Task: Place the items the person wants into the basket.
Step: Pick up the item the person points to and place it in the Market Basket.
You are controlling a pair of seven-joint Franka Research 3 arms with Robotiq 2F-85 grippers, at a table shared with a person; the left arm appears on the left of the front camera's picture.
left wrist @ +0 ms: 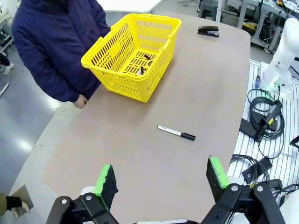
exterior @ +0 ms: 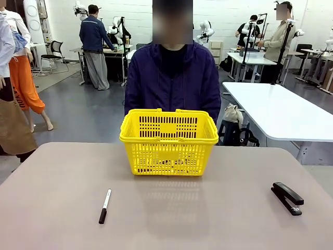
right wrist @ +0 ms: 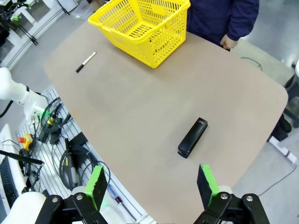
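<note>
Both my left gripper [left wrist: 161, 179] and right gripper [right wrist: 152, 182] are released and hold nothing; wanted items seem already in the basket [exterior: 169, 136], so I wait

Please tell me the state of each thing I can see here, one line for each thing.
Bright yellow plastic basket: upright, handles folded down, some small dark items inside.
White marker with black cap: lying flat on table, capped.
Black stapler: lying on table, closed.
Left tool: open, empty.
Right tool: open, empty.
</note>
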